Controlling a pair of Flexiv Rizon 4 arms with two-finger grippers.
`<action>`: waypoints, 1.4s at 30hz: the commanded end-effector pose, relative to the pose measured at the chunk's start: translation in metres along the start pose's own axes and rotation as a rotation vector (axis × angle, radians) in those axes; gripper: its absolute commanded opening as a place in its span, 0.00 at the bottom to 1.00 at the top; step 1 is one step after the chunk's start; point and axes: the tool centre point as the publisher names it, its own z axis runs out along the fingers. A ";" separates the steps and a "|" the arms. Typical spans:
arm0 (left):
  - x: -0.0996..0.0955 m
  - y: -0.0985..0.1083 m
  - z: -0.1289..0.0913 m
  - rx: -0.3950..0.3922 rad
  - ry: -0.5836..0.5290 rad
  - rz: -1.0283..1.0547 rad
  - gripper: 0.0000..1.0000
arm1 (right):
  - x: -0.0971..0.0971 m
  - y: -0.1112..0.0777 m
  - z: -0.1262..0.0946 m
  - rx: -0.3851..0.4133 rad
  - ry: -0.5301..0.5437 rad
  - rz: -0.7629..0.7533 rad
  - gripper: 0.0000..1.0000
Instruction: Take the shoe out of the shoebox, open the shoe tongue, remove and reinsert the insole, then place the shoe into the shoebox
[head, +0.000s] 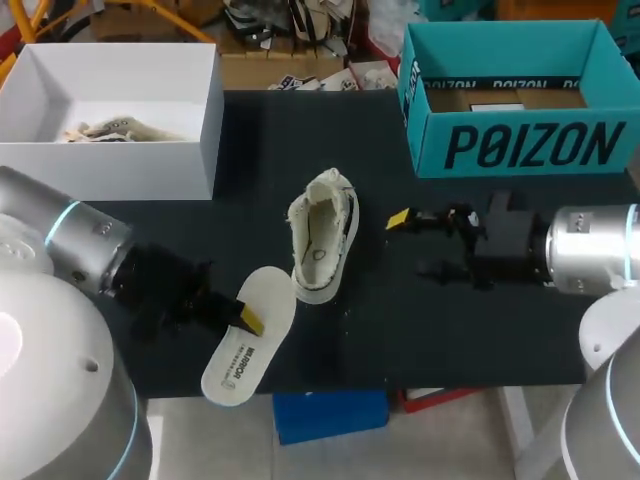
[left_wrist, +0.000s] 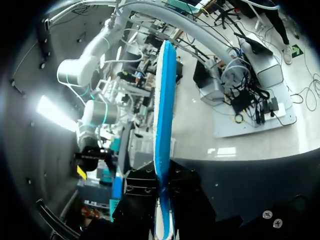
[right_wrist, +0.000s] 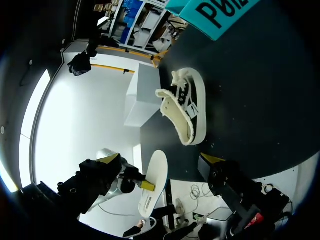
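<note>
The cream canvas shoe (head: 323, 235) lies on its side mid-table, opening toward my left arm; ahead of the right gripper it shows again (right_wrist: 186, 105). The white insole (head: 248, 335) juts over the table's front edge, with my left gripper (head: 246, 319) shut on its edge. In the left wrist view the insole (left_wrist: 164, 125) stands edge-on between that gripper's (left_wrist: 163, 202) black fingers, blue underside showing. My right gripper (head: 412, 243) hovers open to the right of the shoe, nothing between its fingers (right_wrist: 212, 160). The teal shoebox (head: 520, 145) stands open at the back right.
An open white box (head: 150, 165) with crumpled cream material inside stands at the back left. The dark table (head: 450, 330) has bare surface in front of the right gripper. The insole (right_wrist: 154, 182) and the left gripper's yellow tip lie beyond the shoe in the right wrist view.
</note>
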 end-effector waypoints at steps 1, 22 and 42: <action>-0.009 0.022 -0.003 0.110 0.104 -0.009 0.00 | 0.000 0.001 -0.005 0.005 0.003 0.000 1.00; -0.005 0.062 0.013 0.253 0.304 -0.076 0.00 | 0.000 0.001 -0.005 0.005 0.003 0.000 1.00; -0.008 0.119 0.026 0.177 0.307 -0.081 0.00 | 0.000 0.001 -0.005 0.005 0.003 0.000 1.00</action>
